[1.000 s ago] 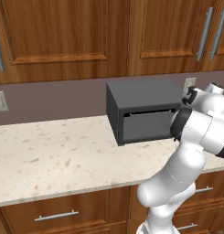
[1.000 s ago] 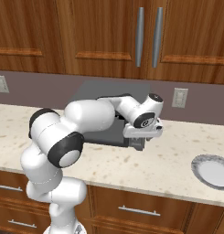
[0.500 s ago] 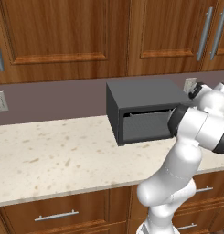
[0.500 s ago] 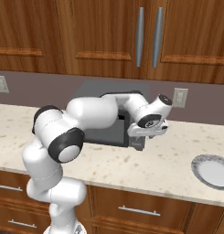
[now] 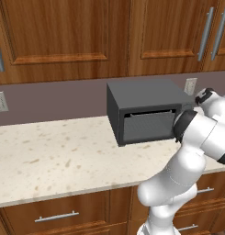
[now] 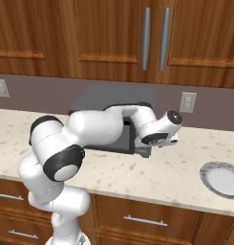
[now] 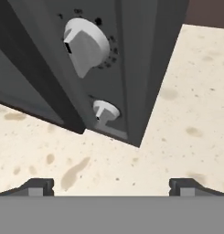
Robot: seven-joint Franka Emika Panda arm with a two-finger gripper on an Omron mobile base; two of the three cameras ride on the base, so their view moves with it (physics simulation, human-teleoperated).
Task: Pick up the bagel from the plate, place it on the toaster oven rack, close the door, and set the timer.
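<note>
White knobs on the toaster oven point(image 7: 131, 55) panel lie straight ahead of the wide, empty jaws; the small timer knob point(image 7: 105, 111) sits nearest, left of centre.

Soft, even light is filling all three rendered pictures, with no glare and no harsh highlights. The speckled cream stone counter point(image 5: 54, 156) is showing bright and flat, while the dark grey boxy toaster oven point(image 5: 141, 110) is casting only a faint shadow at its base. The brown wooden cabinet doors point(image 6: 113, 33) are looking slightly soft. In the hand view, the big white knob point(image 7: 86, 45) is appearing mildly blurred.
</note>
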